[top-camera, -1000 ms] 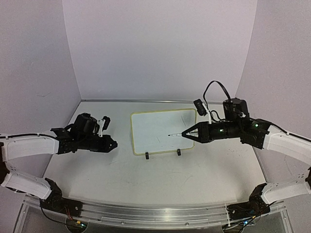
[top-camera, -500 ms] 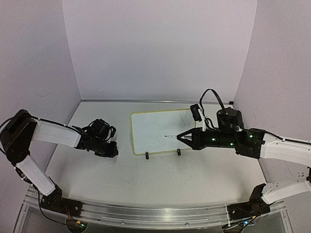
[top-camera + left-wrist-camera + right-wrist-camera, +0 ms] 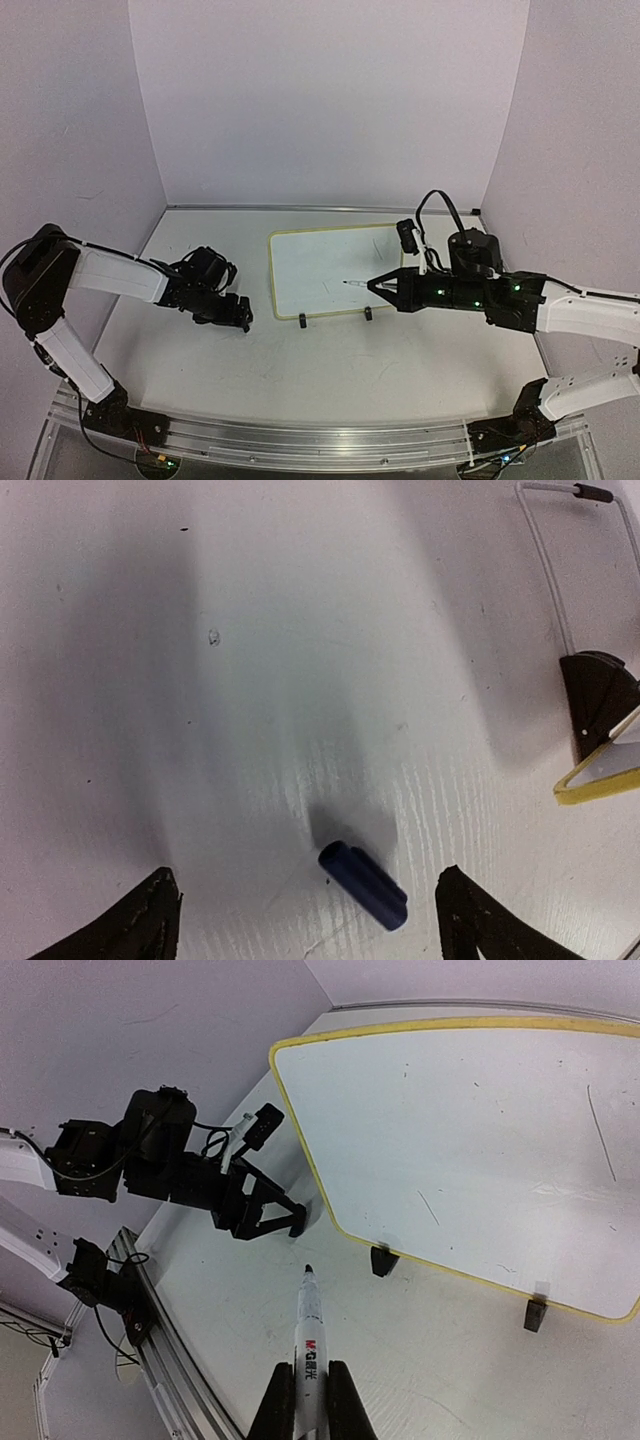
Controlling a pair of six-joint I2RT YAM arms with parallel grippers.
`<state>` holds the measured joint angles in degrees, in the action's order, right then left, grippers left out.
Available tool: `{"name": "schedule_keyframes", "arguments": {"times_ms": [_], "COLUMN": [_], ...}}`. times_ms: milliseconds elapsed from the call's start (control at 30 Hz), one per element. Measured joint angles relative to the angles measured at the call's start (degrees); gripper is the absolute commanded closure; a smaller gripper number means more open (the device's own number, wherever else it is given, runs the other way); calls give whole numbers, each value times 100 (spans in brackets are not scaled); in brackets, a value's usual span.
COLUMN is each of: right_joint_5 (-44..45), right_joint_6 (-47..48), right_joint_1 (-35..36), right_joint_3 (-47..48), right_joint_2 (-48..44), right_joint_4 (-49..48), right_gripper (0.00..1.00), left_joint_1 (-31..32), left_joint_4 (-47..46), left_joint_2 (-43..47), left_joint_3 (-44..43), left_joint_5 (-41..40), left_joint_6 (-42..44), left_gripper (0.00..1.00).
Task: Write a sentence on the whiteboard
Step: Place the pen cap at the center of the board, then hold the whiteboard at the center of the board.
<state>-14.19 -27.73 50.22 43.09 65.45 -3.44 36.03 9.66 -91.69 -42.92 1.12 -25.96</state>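
The whiteboard (image 3: 325, 265) stands propped at a slant mid-table, yellow-framed with two black clip feet on its near edge and only faint stray strokes (image 3: 600, 1120) on it. My right gripper (image 3: 388, 285) is shut on a white uncapped marker (image 3: 308, 1335). Its tip points left, above the board's near part in the top view. In the right wrist view the board (image 3: 470, 1150) lies clear of the tip. My left gripper (image 3: 240, 314) is open, low over the table left of the board. A dark blue marker cap (image 3: 363, 884) lies loose between its fingers (image 3: 455, 900). The board's corner (image 3: 598, 783) shows at right.
Lilac walls close in the table at the back and on both sides. A metal rail (image 3: 320, 440) runs along the near edge by the arm bases. The board's left clip foot (image 3: 597, 695) stands close to my left gripper. Bare tabletop lies in front of the board.
My left gripper has dropped toward the table and opened, leaving the blue cap lying free. The right arm has shifted only slightly with the marker still held.
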Motion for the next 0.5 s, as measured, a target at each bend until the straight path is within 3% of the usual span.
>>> {"name": "schedule_keyframes", "arguments": {"times_ms": [267, 500], "right_joint_5": [158, 312], "right_joint_6": [-92, -73], "right_joint_1": [89, 178], "right_joint_3": [-13, 19], "right_joint_2": [-159, 89], "right_joint_4": [-59, -608], "right_gripper": [100, 100], "left_joint_1": [-131, -530], "left_joint_4": [1081, 1809], "left_joint_2": [787, 1317], "left_joint_3": [-442, -1409], "left_joint_5": [-22, 853], "left_joint_6": [241, 947], "left_gripper": [7, 7]}}
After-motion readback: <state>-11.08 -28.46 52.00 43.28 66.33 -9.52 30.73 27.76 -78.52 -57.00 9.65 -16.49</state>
